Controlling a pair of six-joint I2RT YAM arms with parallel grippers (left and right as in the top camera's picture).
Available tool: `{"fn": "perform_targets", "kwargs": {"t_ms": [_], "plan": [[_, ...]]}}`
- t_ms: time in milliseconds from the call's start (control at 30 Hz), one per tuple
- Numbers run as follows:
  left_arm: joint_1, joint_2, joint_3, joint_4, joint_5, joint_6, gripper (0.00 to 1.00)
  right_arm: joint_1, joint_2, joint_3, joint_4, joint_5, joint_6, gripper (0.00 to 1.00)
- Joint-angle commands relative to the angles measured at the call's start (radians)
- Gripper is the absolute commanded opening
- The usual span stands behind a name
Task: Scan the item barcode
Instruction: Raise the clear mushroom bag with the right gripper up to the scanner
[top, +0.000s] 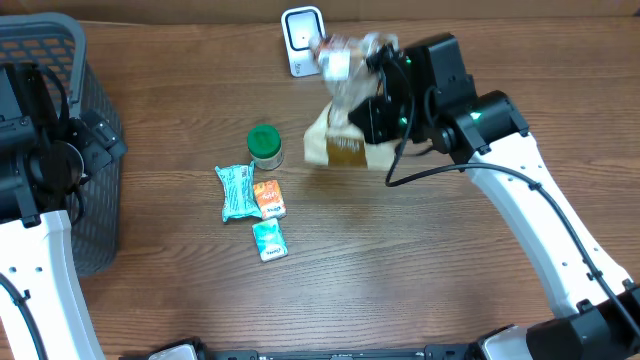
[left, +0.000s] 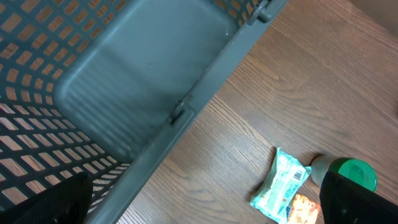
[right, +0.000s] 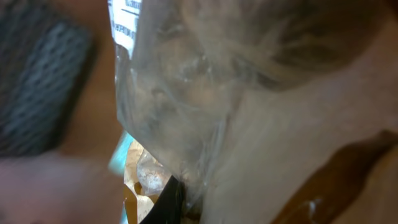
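Dark grey plastic basket at the left edge of the wood-grain worktop, with lattice walls of small rectangular holes. In the left wrist view, thick rim, smooth solid floor, orange-brown showing through the mesh. Left gripper hanging above the basket's edge, fingers spread wide, nothing between them.

Held off to the right of centre: clear crinkled plastic bag, soft and creased, with cream-coloured contents and a glossy brown patch towards its lower end. Pinched near the middle by the right gripper, jaws pressed together on the film. Long axis running from the far side of the worktop towards the near side. White printed label end pointing at the scanner, bulkier cream end pointing back to the near edge. Cannot tell whether that lower end touches the worktop. Up close in the right wrist view, blurred wrinkled film and black-on-white print at the top.

Scanner: small white rounded box, lying flat at the far edge, just beside the bag's label end.

Loose on the worktop, left of the bag: round green-lidded jar, flat teal packet touching an orange packet, and a small teal packet just below them.
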Motion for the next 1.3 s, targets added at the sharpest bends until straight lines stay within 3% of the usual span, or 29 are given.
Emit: {"fn": "perform_targets", "kwargs": {"t_ms": [0,200,333,500,667,967,1267], "plan": [[0.004,0.002,0.014,0.001,-0.017,-0.003,0.99,0.045,-0.013,0.047,0.086,0.476,-0.005,0.04],[0.004,0.002,0.015,0.001,-0.016,-0.003,0.99,0.122,0.098,0.047,0.42,0.851,-0.292,0.04],[0.004,0.002,0.015,0.001,-0.016,-0.003,1.0,0.141,0.223,0.047,0.74,0.979,-0.633,0.04],[0.004,0.002,0.014,0.001,-0.017,-0.003,1.0,0.133,0.39,0.048,1.175,0.995,-0.986,0.04],[0.004,0.002,0.015,0.001,-0.016,-0.003,1.0,0.124,0.56,0.05,1.428,0.991,-1.265,0.04],[0.004,0.002,0.015,0.001,-0.016,-0.003,0.99,0.1,0.77,0.086,1.476,0.968,-1.32,0.04],[0.004,0.002,0.015,0.001,-0.016,-0.003,0.99,0.094,0.86,0.176,1.462,0.941,-1.368,0.04]]}}
